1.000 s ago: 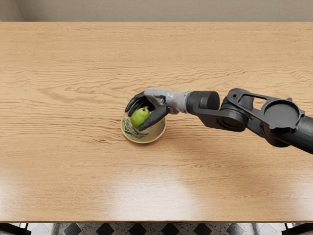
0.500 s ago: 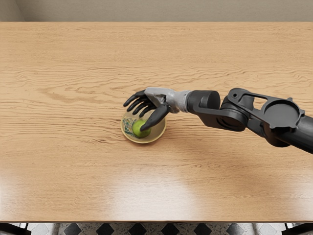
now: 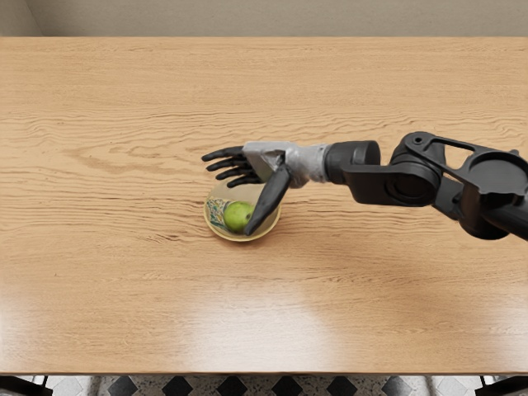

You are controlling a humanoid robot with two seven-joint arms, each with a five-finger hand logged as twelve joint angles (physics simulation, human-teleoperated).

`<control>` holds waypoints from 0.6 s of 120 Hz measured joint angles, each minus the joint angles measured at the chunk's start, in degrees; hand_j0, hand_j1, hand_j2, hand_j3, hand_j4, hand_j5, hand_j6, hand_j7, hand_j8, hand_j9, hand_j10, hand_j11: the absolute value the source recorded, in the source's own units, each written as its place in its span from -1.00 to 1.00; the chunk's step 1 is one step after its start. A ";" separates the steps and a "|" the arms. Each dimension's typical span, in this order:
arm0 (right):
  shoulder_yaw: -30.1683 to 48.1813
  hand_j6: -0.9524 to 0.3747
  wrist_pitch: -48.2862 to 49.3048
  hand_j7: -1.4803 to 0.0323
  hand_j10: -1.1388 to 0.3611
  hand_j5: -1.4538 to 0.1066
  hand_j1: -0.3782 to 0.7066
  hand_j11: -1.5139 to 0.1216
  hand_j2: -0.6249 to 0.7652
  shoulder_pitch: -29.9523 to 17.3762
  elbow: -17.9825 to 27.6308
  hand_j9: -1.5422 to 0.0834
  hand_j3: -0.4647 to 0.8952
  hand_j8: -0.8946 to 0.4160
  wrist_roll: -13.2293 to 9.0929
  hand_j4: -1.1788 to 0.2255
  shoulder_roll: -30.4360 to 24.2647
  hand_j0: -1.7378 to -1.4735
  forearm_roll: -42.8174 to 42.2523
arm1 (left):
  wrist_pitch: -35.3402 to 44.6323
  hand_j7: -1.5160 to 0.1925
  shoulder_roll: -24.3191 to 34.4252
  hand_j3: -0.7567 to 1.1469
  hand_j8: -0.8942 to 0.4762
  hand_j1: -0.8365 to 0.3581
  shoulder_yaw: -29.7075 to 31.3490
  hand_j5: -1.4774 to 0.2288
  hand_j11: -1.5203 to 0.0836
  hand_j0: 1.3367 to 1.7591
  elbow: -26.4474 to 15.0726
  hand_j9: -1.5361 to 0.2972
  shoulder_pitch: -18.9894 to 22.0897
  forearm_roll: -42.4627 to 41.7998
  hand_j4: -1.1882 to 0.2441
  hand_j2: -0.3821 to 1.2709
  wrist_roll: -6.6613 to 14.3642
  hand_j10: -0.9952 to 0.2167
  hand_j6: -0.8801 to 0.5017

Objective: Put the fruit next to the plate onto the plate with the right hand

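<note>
The green fruit (image 3: 238, 216) lies on the small plate (image 3: 213, 218), so the job looks done. That is why the right hand (image 3: 260, 165) hangs just beyond it, fingers spread wide and empty. Since the earlier frame the hand has lifted slightly and its fingers have straightened.

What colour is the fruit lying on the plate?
The fruit is light green, seen in the head view.

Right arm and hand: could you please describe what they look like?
The right hand has a light grey metallic palm and slim black segmented fingers. The right arm is dark grey to black: a short cylindrical wrist, then chunky links with round disc-shaped joint housings and an open bracket. No cables or markings show.
</note>
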 joint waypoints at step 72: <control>6.80 0.43 12.81 0.95 0.51 0.86 -0.94 0.84 -0.10 -5.83 3.58 0.89 -0.32 0.36 2.53 0.67 -15.45 -0.40 9.34 | 0.01 0.74 0.00 -0.21 0.27 0.94 0.00 0.70 0.86 0.52 0.00 0.65 0.00 0.00 0.63 -0.53 0.00 0.61 0.24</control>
